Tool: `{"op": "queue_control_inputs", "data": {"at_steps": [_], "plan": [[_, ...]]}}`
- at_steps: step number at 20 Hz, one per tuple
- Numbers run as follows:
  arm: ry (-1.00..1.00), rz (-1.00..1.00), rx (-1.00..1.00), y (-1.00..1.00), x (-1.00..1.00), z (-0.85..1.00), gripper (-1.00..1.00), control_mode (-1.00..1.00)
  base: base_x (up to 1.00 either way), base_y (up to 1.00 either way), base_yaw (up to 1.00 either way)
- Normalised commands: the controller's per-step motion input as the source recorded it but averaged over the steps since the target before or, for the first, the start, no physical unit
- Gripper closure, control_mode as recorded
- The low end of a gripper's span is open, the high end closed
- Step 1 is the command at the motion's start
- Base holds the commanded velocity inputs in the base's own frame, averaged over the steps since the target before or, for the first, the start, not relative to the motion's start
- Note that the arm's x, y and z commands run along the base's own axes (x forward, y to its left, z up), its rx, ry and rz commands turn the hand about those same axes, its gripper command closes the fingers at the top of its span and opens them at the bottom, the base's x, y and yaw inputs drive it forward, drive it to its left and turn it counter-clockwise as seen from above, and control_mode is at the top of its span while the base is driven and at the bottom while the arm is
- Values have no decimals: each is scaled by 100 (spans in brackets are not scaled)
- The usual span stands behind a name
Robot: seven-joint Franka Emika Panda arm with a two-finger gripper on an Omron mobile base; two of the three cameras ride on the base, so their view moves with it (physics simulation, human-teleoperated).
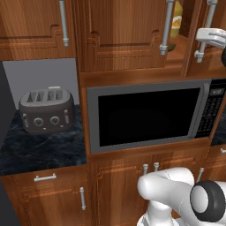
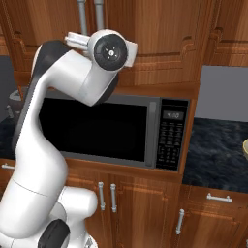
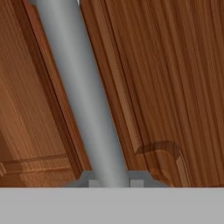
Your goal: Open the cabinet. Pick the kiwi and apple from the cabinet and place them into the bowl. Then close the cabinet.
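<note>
Nearest the hand camera: a silver bar handle (image 3: pixel 83 96) runs up between the gripper (image 3: pixel 111 183) tips, which sit against its two sides; fingers clenched on the handle. Behind it, raised-panel door wood.

Left base view: the cabinet (image 1: pixel 128 39) above the microwave (image 1: pixel 150 114) has its right door (image 1: pixel 207 39) swung partly out, hand at that door's handle. Through the gap: a yellow bottle (image 1: pixel 176 20) and a dark rounded shape low on the shelf, possibly the kiwi, too hidden to say. Apple not made out.

Step in hand, judged: opening the cabinet, first step. Next move calls for pulling the handle along the door's arc until the shelf is clear to reach.

Count: several cabinet handles, one toaster (image 1: pixel 46 110), one microwave. Bowl (image 2: pixel 245 147): a pale sliver at the right edge of the right base view, on the dark counter (image 2: pixel 218 150).
</note>
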Motion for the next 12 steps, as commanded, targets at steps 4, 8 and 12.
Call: {"op": "queue_control_inputs", "data": {"at_steps": [4,8,12], "plan": [[0,7,0,-19,-52,19,100,-100,0,0,0],[0,7,0,-19,-56,17,100,-100,0,0,0],[0,7,0,-25,-58,19,100,-100,0,0,0]]}}
